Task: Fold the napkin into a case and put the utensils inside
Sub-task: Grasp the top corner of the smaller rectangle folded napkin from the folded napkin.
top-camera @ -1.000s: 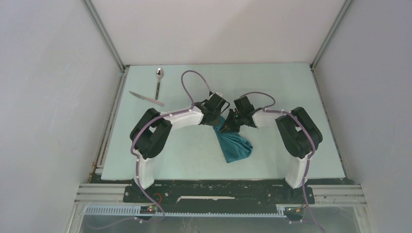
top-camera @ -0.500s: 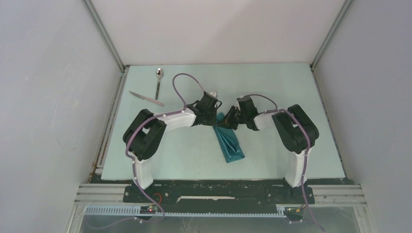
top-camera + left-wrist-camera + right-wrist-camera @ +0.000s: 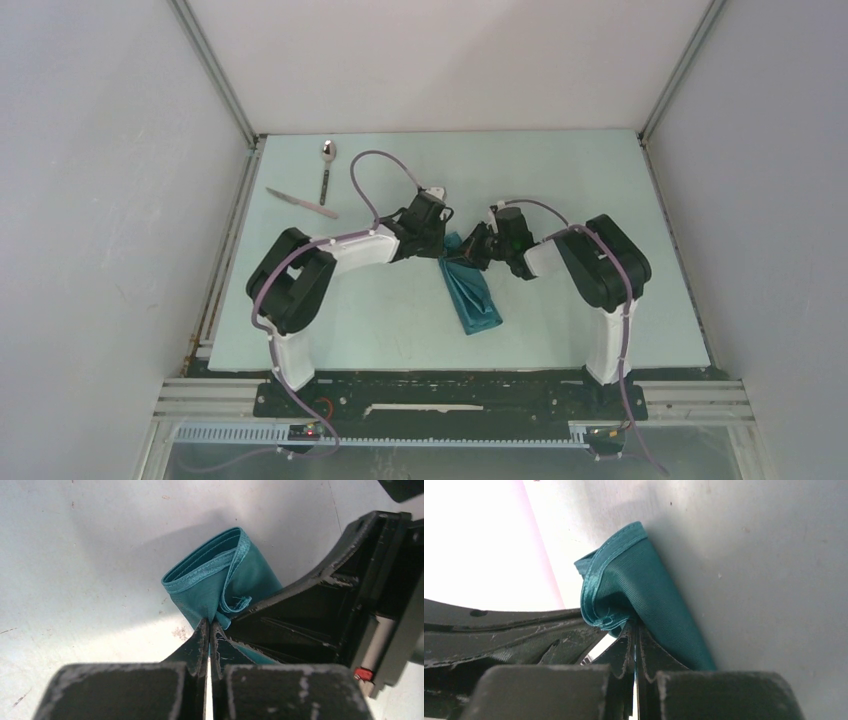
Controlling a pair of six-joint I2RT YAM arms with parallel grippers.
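napkin (image 3: pixel 472 300) is clamped at its far end by left tool (image 3: pixel 209 627) and right tool (image 3: pixel 634 627), set close together; fold could be pulled open, or tools knocked together, by uneven motion.

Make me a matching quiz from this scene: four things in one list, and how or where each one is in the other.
Things:
1 napkin
2 spoon
3 knife
4 left gripper

States:
a shut on a cloth edge
b far left, bowl end farthest back
c teal, folded into a narrow strip
d slim blade, lying aslant

Pairs: 1-c, 2-b, 3-d, 4-a
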